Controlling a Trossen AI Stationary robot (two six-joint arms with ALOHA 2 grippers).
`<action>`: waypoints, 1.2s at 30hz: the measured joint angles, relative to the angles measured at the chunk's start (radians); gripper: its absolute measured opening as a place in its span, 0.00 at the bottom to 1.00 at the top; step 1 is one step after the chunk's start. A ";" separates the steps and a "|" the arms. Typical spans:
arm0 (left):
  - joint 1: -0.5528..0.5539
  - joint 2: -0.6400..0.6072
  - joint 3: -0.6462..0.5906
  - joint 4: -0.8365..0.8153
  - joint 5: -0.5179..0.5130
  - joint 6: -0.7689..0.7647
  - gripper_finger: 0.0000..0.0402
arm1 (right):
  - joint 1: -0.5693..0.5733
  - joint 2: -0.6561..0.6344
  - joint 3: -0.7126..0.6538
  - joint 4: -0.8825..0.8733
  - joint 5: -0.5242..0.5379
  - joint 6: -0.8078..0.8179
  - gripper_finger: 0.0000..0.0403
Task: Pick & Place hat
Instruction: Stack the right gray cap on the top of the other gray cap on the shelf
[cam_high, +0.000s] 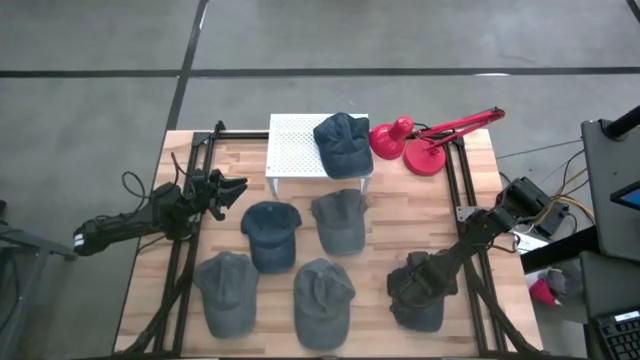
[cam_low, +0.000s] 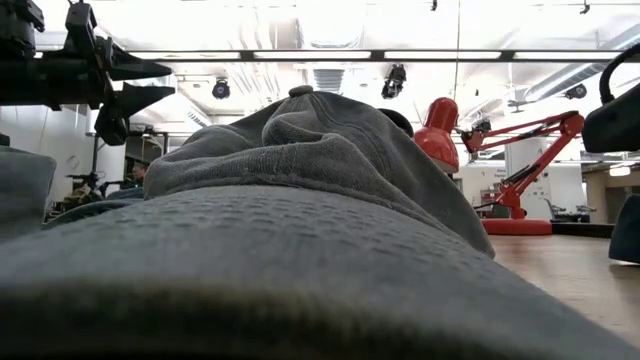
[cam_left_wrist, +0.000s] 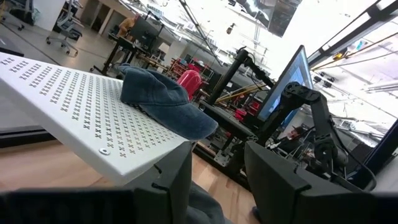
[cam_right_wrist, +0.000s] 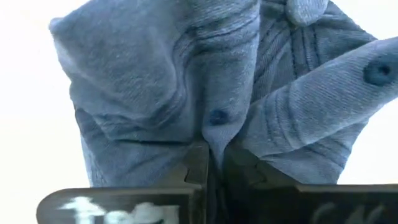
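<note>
Hat (cam_high: 418, 293) near the tabletop's front right corner is being pinched by your right gripper (cam_high: 425, 283); lift slowly, watching the fabric fold for slipping

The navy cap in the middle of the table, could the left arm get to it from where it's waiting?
Probably yes. The left pincer hangs just beside the navy cap, and the wood between them looks bare. The right pincer, shut on the dark cap, is well clear of that path.
</note>
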 joint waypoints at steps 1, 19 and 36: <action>0.000 0.000 0.000 0.000 0.000 0.000 0.38 | 0.000 0.000 0.006 -0.001 0.000 -0.002 0.05; 0.000 0.000 0.000 0.000 0.000 0.000 0.38 | 0.003 -0.076 0.364 -0.379 0.161 -0.346 0.03; 0.000 0.000 0.000 -0.006 0.000 0.008 0.38 | 0.002 -0.171 0.480 -0.268 0.501 -0.839 0.03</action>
